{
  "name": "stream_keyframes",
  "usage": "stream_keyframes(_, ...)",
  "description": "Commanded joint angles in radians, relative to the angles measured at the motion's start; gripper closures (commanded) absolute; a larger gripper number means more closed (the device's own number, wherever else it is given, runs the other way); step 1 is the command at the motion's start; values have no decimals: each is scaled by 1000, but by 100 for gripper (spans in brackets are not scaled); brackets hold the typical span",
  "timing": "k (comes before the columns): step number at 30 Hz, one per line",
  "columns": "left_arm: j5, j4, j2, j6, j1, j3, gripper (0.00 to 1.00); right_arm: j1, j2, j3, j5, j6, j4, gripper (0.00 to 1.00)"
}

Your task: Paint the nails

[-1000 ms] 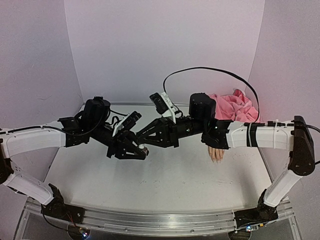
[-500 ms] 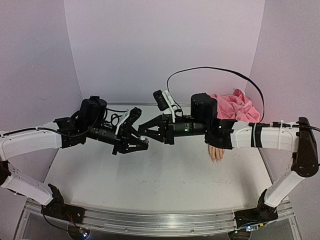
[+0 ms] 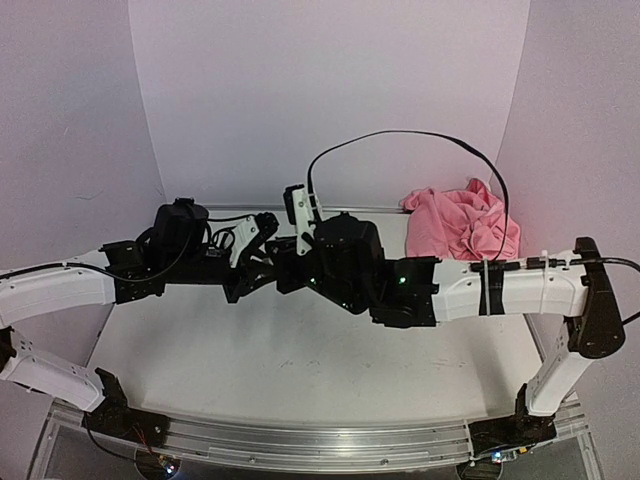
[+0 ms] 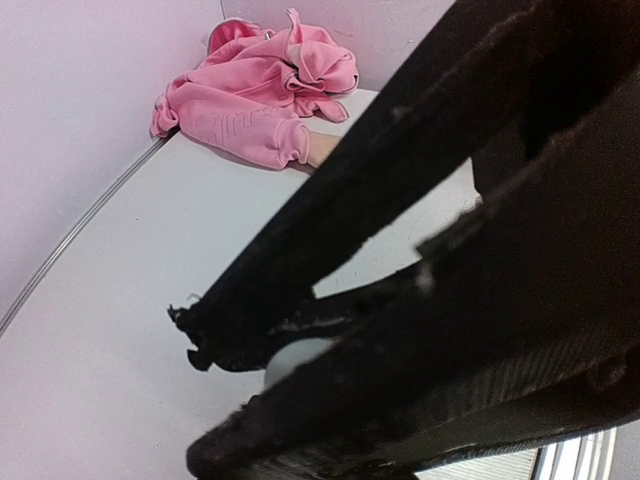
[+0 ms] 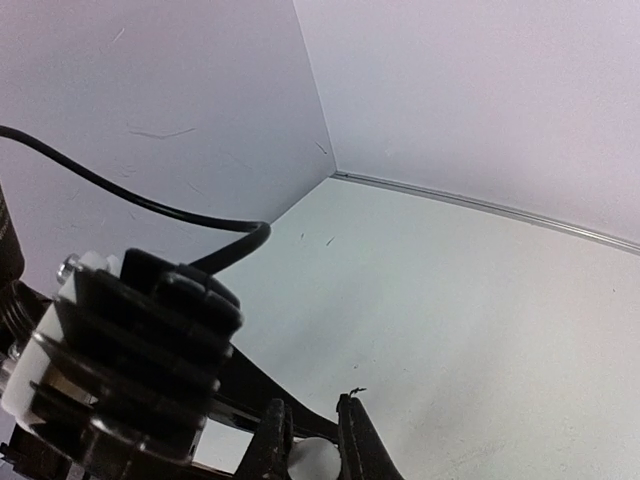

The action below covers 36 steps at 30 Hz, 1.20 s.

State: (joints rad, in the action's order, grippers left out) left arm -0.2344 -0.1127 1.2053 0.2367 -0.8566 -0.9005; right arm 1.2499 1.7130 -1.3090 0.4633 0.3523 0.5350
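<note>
Both arms meet mid-air over the middle of the bench [image 3: 300, 370]. The left arm [image 3: 60, 285] and right arm [image 3: 520, 290] are basically nose to nose. The left jaws are clenched on a small pale rounded thing, prob the polish bottle [image 4: 300, 358]. The right jaws are pinched around a white bit, which looks like the white cap [image 5: 315, 455]. So imo this is the open-the-bottle step, and no painting has started yet.

The nails themselves can't be seen in any view. The mannequin hand [image 4: 322, 150] only shows as a sliver of flesh colour poking out of the pink sleeve [image 3: 460, 225]. It sits at the back right of the bench, well apart from both jaws, and in the top view the right arm covers it.

Next move, best guess: the right arm twists and pulls the cap off while the left arm keeps the bottle steady and upright-ish. Then the brush has to travel over to the fingertips w/o dripping. The left wrist cam is partly blocked by its gripper, so lining up on those tiny nails could be fiddly.
</note>
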Motion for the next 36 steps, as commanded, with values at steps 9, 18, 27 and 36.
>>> stream_keyframes(9,-139,83,-21,-28,35,-35,100,-196,-262,189,-683,-43,33,17)
stream_keyframes(18,-734,83,34,-86,36,-75,100,-308,-278,308,-1215,-16,264,26)
stream_keyframes(27,-805,84,66,-109,34,-89,100,-302,-129,182,-1408,32,343,40)
stream_keyframes(36,-825,83,73,-112,34,-92,100,-291,-58,106,-1454,46,350,62)
